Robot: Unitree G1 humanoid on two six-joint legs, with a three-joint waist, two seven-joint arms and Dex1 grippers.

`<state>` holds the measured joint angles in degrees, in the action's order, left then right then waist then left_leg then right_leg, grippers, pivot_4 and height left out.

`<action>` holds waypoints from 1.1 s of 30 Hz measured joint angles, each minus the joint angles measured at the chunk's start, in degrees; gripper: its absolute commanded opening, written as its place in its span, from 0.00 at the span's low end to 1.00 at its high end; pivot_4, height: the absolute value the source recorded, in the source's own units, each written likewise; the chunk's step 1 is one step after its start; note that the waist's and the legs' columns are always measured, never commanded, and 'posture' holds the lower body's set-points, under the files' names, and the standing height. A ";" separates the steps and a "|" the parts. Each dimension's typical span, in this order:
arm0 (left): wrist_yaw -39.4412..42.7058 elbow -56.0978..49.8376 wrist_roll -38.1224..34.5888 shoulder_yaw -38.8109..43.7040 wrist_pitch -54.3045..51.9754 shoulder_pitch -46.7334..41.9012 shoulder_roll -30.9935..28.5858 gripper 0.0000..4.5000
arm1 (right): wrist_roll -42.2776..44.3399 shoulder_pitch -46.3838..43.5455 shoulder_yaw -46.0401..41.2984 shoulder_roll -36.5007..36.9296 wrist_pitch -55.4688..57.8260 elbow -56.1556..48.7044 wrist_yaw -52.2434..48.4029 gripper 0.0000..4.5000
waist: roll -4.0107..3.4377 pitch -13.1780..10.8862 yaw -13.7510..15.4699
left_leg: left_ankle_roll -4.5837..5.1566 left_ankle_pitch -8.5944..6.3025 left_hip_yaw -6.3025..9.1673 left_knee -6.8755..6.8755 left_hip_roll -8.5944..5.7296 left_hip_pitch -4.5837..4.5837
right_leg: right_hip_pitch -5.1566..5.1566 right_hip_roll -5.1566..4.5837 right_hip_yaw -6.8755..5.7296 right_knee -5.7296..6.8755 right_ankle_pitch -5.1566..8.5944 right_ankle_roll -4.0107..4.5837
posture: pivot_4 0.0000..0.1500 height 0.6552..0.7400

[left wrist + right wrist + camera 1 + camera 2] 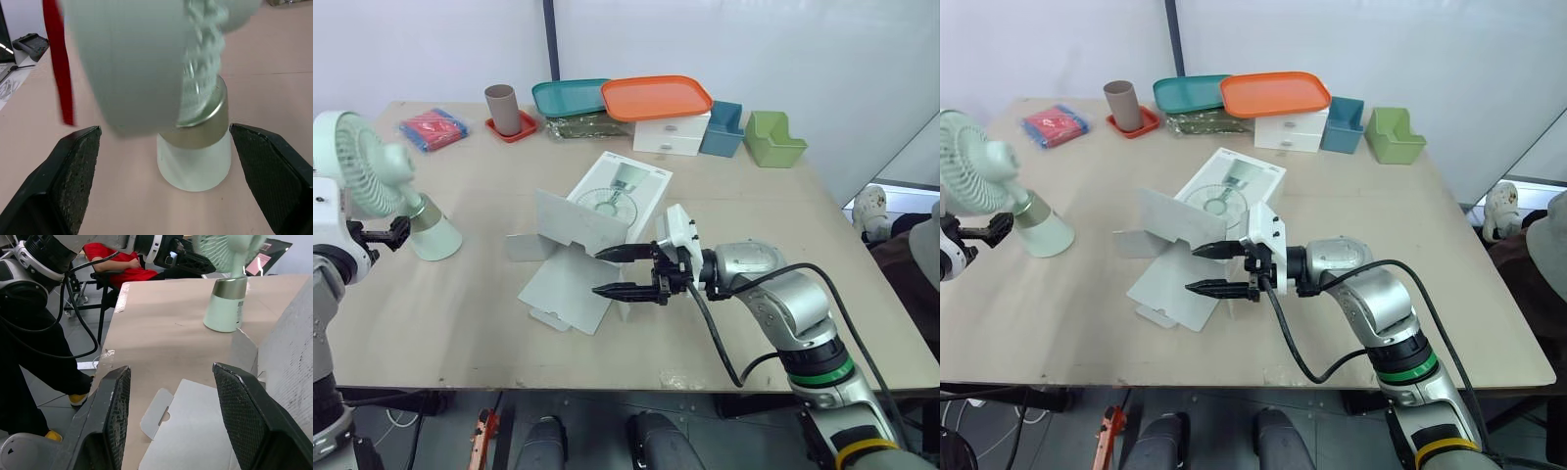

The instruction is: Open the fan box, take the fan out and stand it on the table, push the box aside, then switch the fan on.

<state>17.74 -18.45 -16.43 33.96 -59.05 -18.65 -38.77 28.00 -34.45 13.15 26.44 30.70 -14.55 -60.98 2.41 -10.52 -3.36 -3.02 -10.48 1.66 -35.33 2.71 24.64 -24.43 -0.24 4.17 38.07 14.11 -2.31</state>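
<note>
- Fan (433,233) stands upright on its cone base at the left of the worktop (754,245), already out of its box (625,191).
- Left jaws are spread wide just on the near-left side of the fan's base and grip nothing. The wrist view shows one finger out to either side of the base and neither touching it.
- Right jaws are open to a moderate gap and empty. They reach leftward across mid-worktop to the mouth of the box, with their tips over its splayed flaps.
- The box lies flat in the centre, printed face up, with one flap raised and another flat on the near side.
- The fan looks like light plastic and is probably top-heavy, with a broad grille head (357,162) above a narrow neck. The grille seems the fragile part, and a knock up high could tip the fan over.
- The firmest hold is likely low down, on the metallic collar (208,117) or the base under it, though the tapered cone may slip in a pinch.
- The switch cannot be made out from here.
- The empty card box should weigh little and slide easily. Its flaps would fold under a push, so pressure belongs on the body's side wall.
</note>
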 measured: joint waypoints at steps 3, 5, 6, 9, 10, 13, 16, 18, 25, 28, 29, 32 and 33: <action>-0.28 0.00 -0.17 -0.02 0.00 0.03 0.00 0.99 | -0.13 0.00 0.00 0.00 0.00 0.00 -0.08 0.61 | 0.00 0.00 0.17 | 0.00 0.00 0.01 -0.01 -0.01 0.00 | 0.01 0.00 -0.01 0.00 0.04 -0.05 | 1.00 1.00; -0.62 0.00 -0.35 -0.03 0.00 0.04 0.00 0.99 | -0.16 0.00 0.00 0.00 0.00 0.02 -0.13 0.61 | 0.00 0.00 0.23 | 0.00 0.00 0.00 -0.04 0.00 -0.01 | 0.02 0.00 -0.02 0.00 0.05 -0.08 | 1.00 1.00; -0.77 0.00 -0.39 -0.02 0.01 0.07 0.00 0.99 | -0.17 0.00 0.01 0.00 0.00 0.02 -0.13 0.61 | 0.00 0.00 0.24 | 0.00 0.01 0.00 -0.06 0.00 -0.02 | 0.03 0.00 -0.03 0.00 0.04 -0.10 | 1.00 1.00; -1.01 -0.01 -0.56 -0.02 0.01 0.32 0.00 0.99 | -0.20 0.00 0.22 0.00 -0.02 0.02 -0.16 0.61 | 0.00 0.00 0.25 | -0.02 0.04 0.01 -0.09 0.02 -0.04 | 0.04 0.02 -0.04 0.02 0.01 -0.14 | 1.00 1.00; -1.02 -0.01 -0.61 -0.02 0.01 0.40 0.00 0.99 | -0.20 0.00 0.25 0.00 -0.03 0.02 -0.17 0.61 | 0.00 0.00 0.25 | -0.02 0.04 0.01 -0.09 0.02 -0.05 | 0.04 0.02 -0.04 0.03 0.01 -0.14 | 1.00 1.00; -0.99 -0.47 -1.12 -0.01 0.01 1.31 0.00 0.99 | -0.20 0.00 0.25 0.00 -0.05 0.05 -0.33 0.61 | 0.00 0.00 0.25 | -0.03 0.05 0.00 -0.11 0.02 -0.06 | 0.05 0.03 -0.04 0.04 0.00 -0.14 | 1.00 1.00; -1.05 -0.68 -1.36 0.06 0.14 2.10 0.00 0.99 | -0.20 -0.01 0.26 0.00 -0.17 0.24 -0.55 0.61 | 0.00 0.00 0.27 | -0.03 0.05 0.01 -0.11 0.03 -0.06 | 0.05 0.04 -0.04 0.06 0.00 -0.14 | 1.00 1.00; -1.17 -1.20 -1.54 0.44 0.67 2.93 0.01 0.99 | -0.21 -0.05 0.27 0.01 -0.57 0.74 -1.01 0.61 | 0.00 0.00 0.28 | -0.03 0.05 0.01 -0.11 0.03 -0.05 | 0.05 0.04 -0.04 0.06 0.00 -0.14 | 1.00 1.00; -2.48 -3.73 -2.91 4.47 2.61 4.01 2.04 0.99 | -0.83 -0.94 0.35 0.01 -1.39 2.54 -2.02 0.61 | 0.01 0.00 0.41 | -0.03 0.05 0.02 -0.17 0.03 -0.08 | 0.10 0.04 -0.04 0.08 -0.01 -0.14 | 1.00 1.00; -2.60 -5.83 -3.82 5.24 3.80 4.01 2.08 0.99 | -1.25 -1.70 0.39 -0.06 -1.90 2.86 -2.66 0.61 | 0.02 0.01 0.48 | -0.03 0.05 0.02 -0.19 0.03 -0.10 | 0.13 0.04 -0.04 0.09 -0.02 -0.15 | 1.00 1.00; -2.52 -6.69 -4.27 5.37 4.35 3.92 2.08 0.99 | -1.32 -1.93 0.39 -0.09 -2.09 3.10 -2.76 0.61 | 0.04 0.02 0.53 | -0.03 0.05 0.02 -0.19 0.03 -0.10 | 0.13 0.04 -0.04 0.09 -0.02 -0.15 | 1.00 1.00; -1.90 -7.84 -6.24 6.39 6.09 3.15 2.09 0.99 | -1.37 -2.08 0.43 -0.28 -2.20 3.65 -2.90 0.61 | 0.04 0.02 0.59 | -0.03 0.05 0.01 -0.21 0.04 -0.10 | 0.14 0.05 -0.04 0.10 -0.03 -0.14 | 1.00 1.00; -1.29 -8.46 -6.78 6.69 6.97 3.18 2.06 0.99 | -1.38 -2.09 0.43 -0.28 -2.22 3.69 -2.91 0.61 | 0.04 0.02 0.59 | -0.03 0.05 0.01 -0.21 0.04 -0.11 | 0.14 0.05 -0.03 0.10 -0.03 -0.13 | 1.00 1.00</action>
<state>16.44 -26.91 -23.21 40.65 -52.08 -15.47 -36.70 26.62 -36.54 13.58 26.17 28.48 -10.87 -63.89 2.45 -10.50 -2.77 -3.05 -10.43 1.66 -35.54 2.75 24.53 -24.29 -0.19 4.13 38.17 14.08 -2.45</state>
